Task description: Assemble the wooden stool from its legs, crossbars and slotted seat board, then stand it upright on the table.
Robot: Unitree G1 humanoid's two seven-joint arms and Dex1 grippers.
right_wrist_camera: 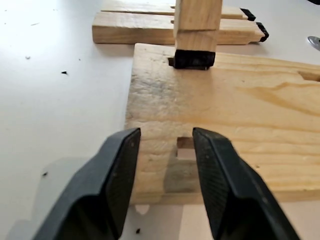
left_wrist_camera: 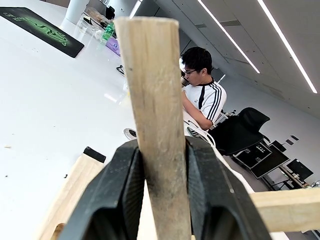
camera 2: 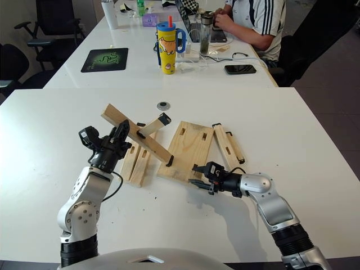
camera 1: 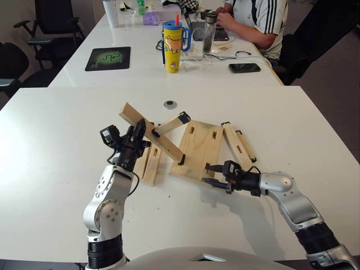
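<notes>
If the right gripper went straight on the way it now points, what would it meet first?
Probably the near edge of the slotted seat board, just ahead of the open right gripper.

The seat board (camera 1: 197, 152) is pale, grained wood; the raised leg (camera 1: 166, 147) matches it, black-capped at its end; the table (camera 1: 56, 140) is white.

yellow cup (camera 1: 173, 53) | black mousepad (camera 1: 108, 58) | phone (camera 1: 244, 68) | table grommet (camera 1: 169, 104) | office chair (camera 1: 53, 19)
</notes>
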